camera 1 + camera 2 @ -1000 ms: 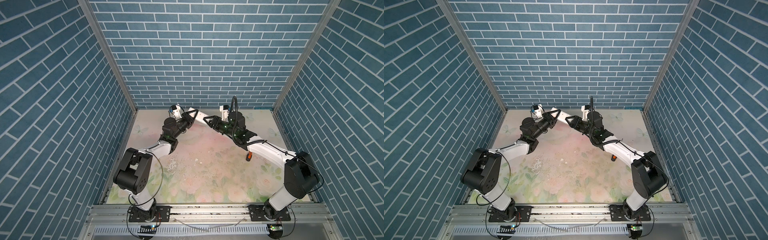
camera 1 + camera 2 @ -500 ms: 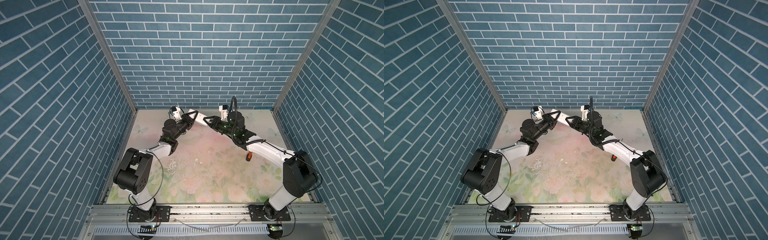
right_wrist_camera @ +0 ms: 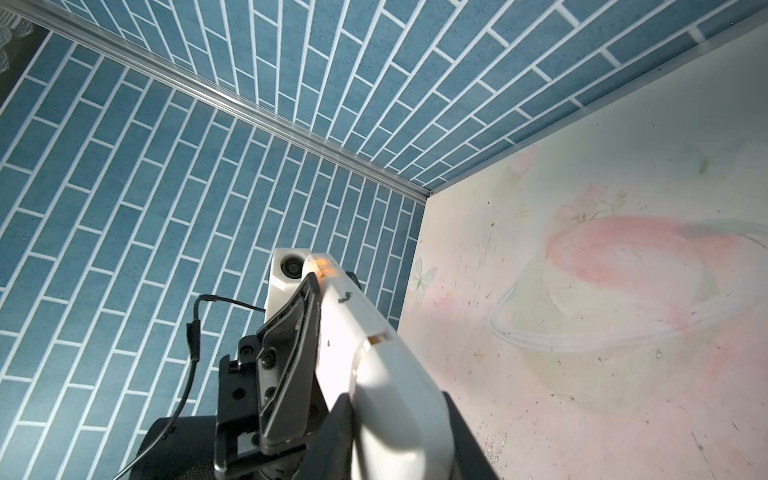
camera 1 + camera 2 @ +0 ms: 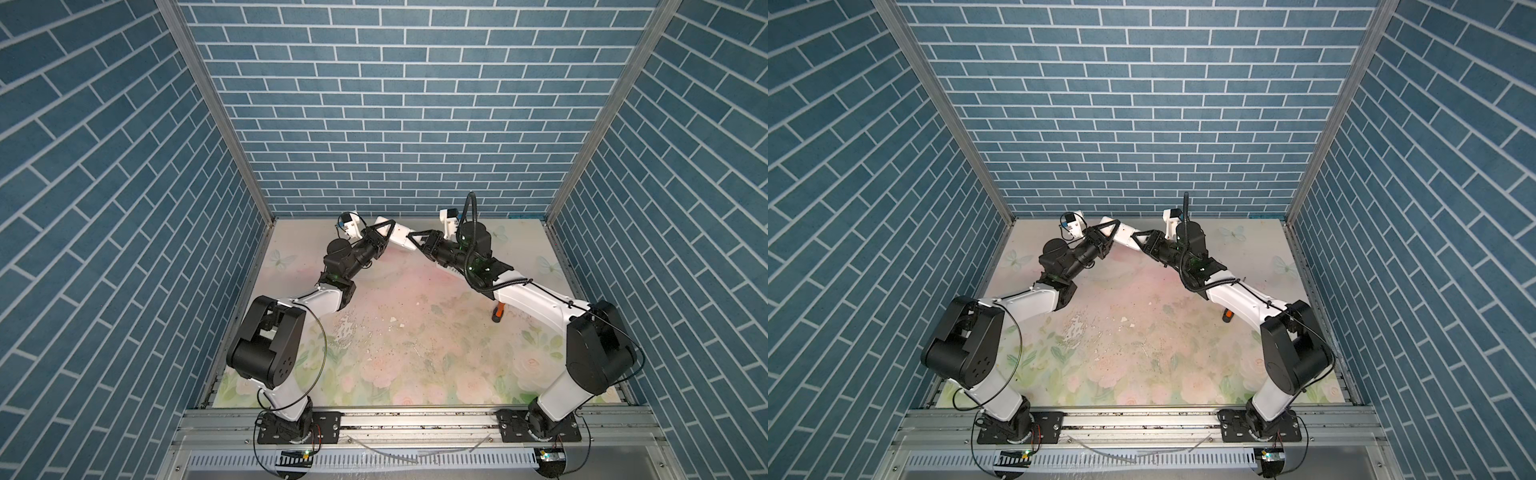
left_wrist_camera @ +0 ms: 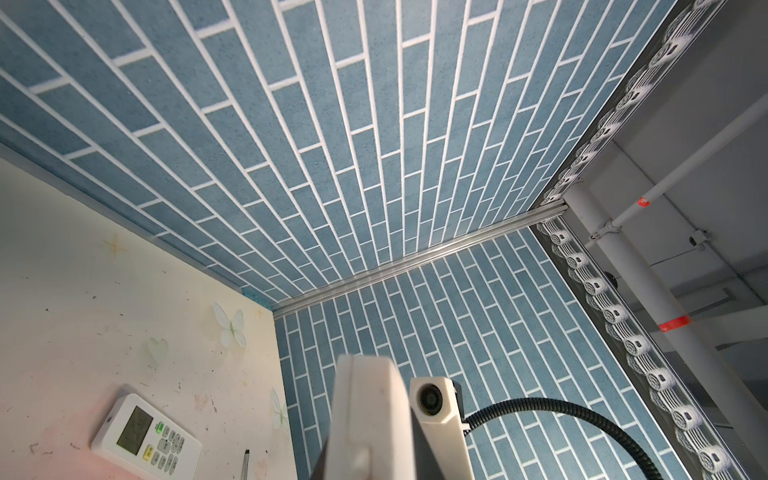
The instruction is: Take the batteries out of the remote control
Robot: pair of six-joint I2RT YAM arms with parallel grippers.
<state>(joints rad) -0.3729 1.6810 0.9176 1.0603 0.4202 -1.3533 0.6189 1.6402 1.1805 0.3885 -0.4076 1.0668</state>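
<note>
Both grippers hold a white remote control (image 4: 400, 237) (image 4: 1126, 237) in the air near the back wall. My left gripper (image 4: 388, 230) (image 4: 1113, 229) is shut on one end of it. My right gripper (image 4: 413, 241) (image 4: 1137, 242) grips the other end, its dark fingers (image 3: 332, 440) pressed against both sides of the remote control (image 3: 374, 374). In the left wrist view the remote control (image 5: 370, 415) fills the foreground. The batteries are hidden; only small orange patches (image 3: 323, 266) show at openings in the casing.
A second white remote with a screen and buttons (image 5: 145, 432) lies on the floral table under the right arm. An orange-handled screwdriver (image 4: 498, 311) (image 4: 1227, 316) lies under the right arm. Blue brick walls close in on three sides.
My right gripper's fingers have closed in on the end of the remote control. Both arms have hardly moved.
</note>
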